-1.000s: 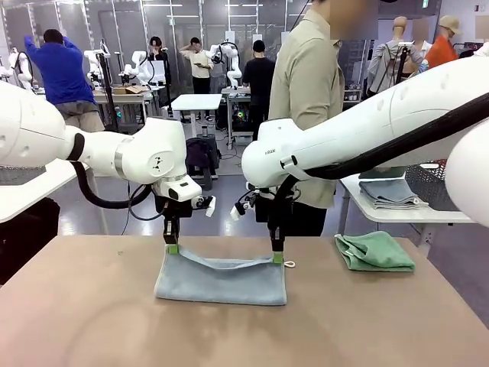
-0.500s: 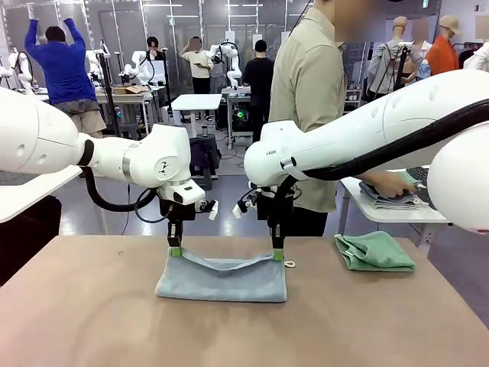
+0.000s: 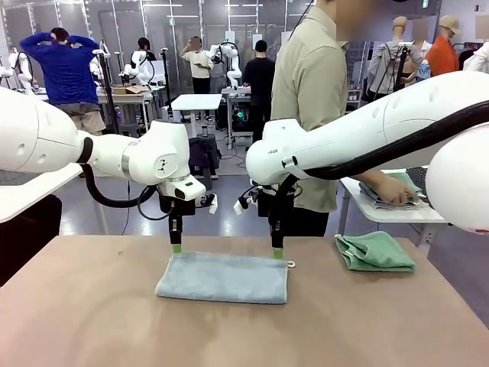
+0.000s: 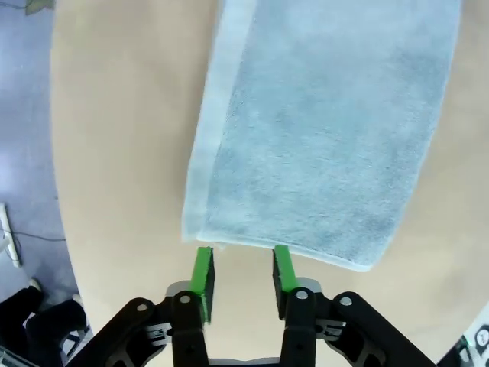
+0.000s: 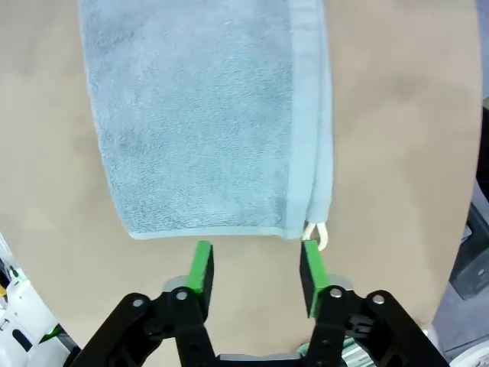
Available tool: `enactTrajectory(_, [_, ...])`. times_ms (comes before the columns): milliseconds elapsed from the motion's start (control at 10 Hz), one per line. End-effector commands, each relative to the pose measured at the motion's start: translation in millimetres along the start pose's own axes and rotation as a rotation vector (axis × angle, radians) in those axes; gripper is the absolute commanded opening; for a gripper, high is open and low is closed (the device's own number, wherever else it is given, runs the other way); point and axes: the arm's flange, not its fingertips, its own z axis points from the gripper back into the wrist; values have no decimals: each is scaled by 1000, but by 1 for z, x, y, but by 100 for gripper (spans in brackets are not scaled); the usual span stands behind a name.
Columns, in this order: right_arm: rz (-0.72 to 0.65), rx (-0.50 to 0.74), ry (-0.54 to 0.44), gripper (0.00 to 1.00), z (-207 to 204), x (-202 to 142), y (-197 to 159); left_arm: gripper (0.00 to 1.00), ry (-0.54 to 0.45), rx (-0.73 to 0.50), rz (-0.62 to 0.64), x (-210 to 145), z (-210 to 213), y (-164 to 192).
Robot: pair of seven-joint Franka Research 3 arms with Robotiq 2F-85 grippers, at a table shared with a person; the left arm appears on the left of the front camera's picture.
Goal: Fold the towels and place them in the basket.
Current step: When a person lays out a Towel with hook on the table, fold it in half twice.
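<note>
- Currently two towels lie on the near surface (image 3: 92, 321): one pale blue-grey towel (image 3: 223, 278), one mint green towel (image 3: 374, 251).
- Blue-grey towel: folded into a flat rectangle at the middle of the surface, long side across the picture. One small corner loop (image 3: 291, 264) sticks out at its far right corner.
- Mint green towel: a loosely folded heap near the surface's right far edge, well apart from the blue-grey one and from both tools.
- Two arms, two tools, both pointing straight down at the blue-grey towel's far edge.
- Left tool (image 3: 176, 248): the arm enters from picture left, its wrist bent downward over the towel's far left corner. The left wrist view shows this tool (image 4: 241, 264) spread, green pads apart with nothing between them, just off the towel's (image 4: 321, 130) edge.
- Right tool (image 3: 277, 252): the arm reaches in from picture right to the middle, fingers vertical over the far right corner. The right wrist view shows it (image 5: 256, 256) spread and empty too, the loop (image 5: 316, 233) just beyond one pad and the towel (image 5: 199, 115) ahead.
- One person stands at the far side, one hand (image 3: 393, 189) resting on a stack of folded cloths (image 3: 374, 195) on a side table (image 3: 382, 214).
- One dark mesh basket (image 3: 417, 177) shows partly behind that hand.
</note>
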Motion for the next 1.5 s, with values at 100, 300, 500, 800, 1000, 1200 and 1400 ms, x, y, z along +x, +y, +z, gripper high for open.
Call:
enactTrajectory(100, [-59,-55,-31,85,4,-11,14,64,-34,92,66,-19,7,-11])
enactTrajectory(300, [-102,22,-38,85,37,-24,51,92,-107,1,-38,-45,43,-43])
enactTrajectory(500, [-245,104,-81,85,82,-42,99,92,-189,-42,-136,-90,90,-79])
enactTrajectory(800, [-680,81,-367,85,128,-64,158,92,-389,-33,-160,-155,135,-110])
enactTrajectory(1000, [-952,114,-572,85,115,-77,172,92,-528,-78,-131,-185,129,-112])
enactTrajectory(1200, [-1090,154,-680,85,90,-92,184,92,-635,-148,-113,-204,112,-113])
enactTrajectory(1400, [-1229,194,-681,85,71,-105,187,92,-676,-155,-134,-213,102,-114])
